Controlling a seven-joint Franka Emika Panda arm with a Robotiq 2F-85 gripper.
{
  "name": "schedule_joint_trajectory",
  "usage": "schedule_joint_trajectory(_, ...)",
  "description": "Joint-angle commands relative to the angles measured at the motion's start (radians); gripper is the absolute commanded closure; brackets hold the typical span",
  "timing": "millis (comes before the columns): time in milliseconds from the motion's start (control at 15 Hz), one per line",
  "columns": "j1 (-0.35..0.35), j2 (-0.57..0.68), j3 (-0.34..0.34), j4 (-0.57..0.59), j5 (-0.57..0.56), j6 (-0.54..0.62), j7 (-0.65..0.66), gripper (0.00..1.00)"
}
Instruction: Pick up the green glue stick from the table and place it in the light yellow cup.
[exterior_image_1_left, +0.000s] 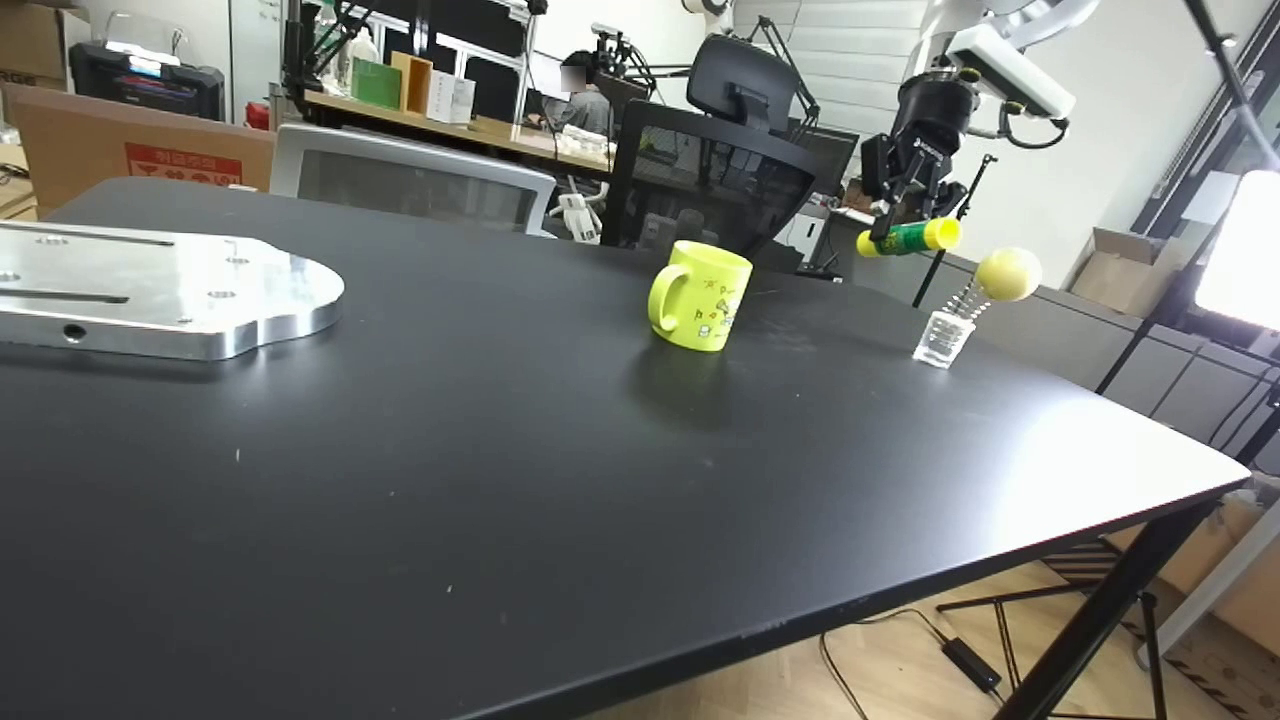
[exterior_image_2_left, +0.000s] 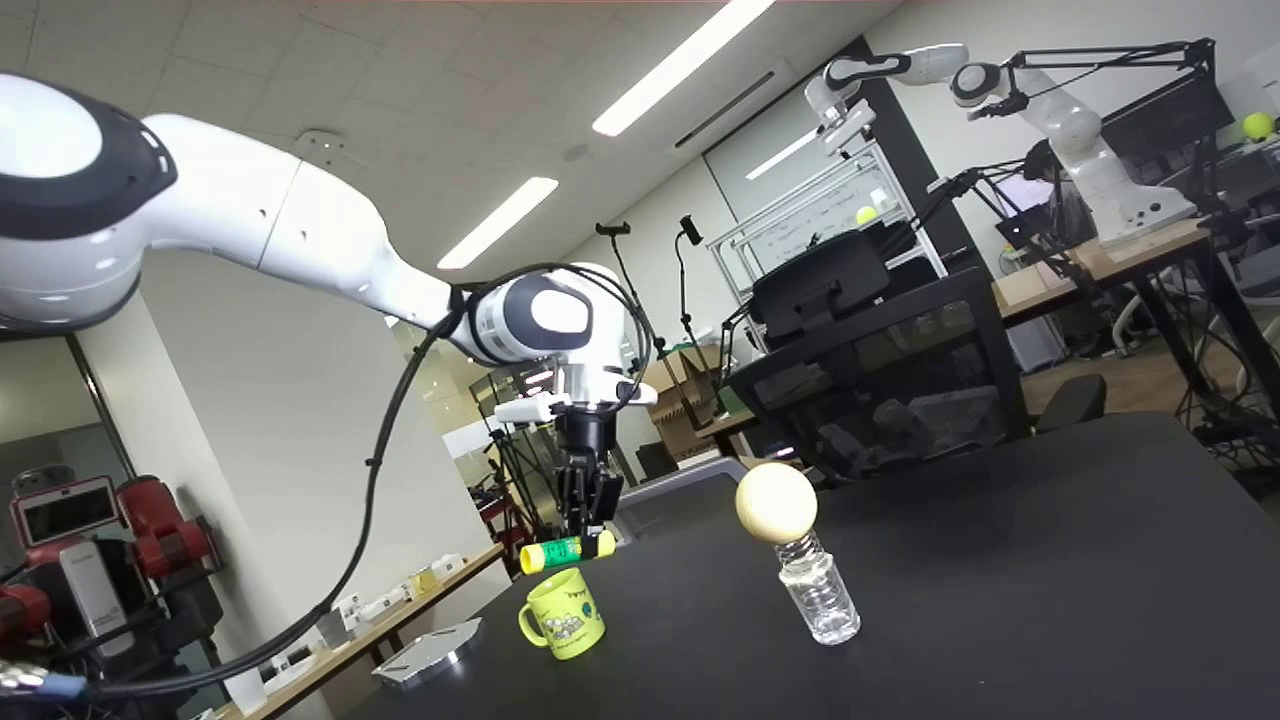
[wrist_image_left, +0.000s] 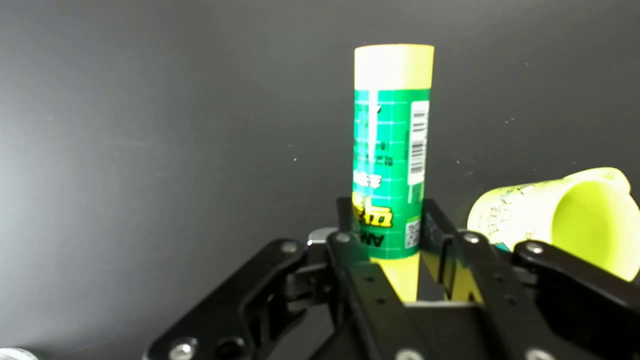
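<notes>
green glue stick (wrist_image_left: 391, 165), yellow-ended, held aloft sideways, light yellow cup (exterior_image_1_left: 706, 300), upright, printed

One glue stick (wrist_image_left: 392, 165), one yellow cup (exterior_image_1_left: 705, 300), one pale ball (exterior_image_2_left: 777, 503), one clear stand (exterior_image_2_left: 822, 600), one metal plate (exterior_image_1_left: 170, 275).

"In an exterior view, what's that slab (exterior_image_1_left: 180, 290) at the left?"

"Bare metal, smooth and shiny. The box (exterior_image_1_left: 110, 125), upper left, is matt cardboard."

"And the table (exterior_image_1_left: 540, 500)?"

"Smooth, with a soft sheen, turning glossy toward the frame's right."

"The cup (exterior_image_1_left: 705, 300), near the centre?"

"Smooth, glossy; looks like plastic."

"The glue stick (wrist_image_left: 392, 150), mid-frame in the wrist view?"

"Plastic-looking ends, a shiny printed label."
</notes>
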Motion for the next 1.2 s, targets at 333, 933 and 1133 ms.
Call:
schedule_joint_trajectory(333, 0.009, 0.237, 0.049, 0.426, 0.132, -0.166, 0.167, 0.91)
schedule_joint_trajectory(933, 0.061, 0.424, 0.16, 0.676, 0.256, -0.286, 0.266, 0.91)
schedule_joint_trajectory(1133, 0.054, 0.493, 0.19, 0.728, 0.306, -0.334, 0.289, 0.91)
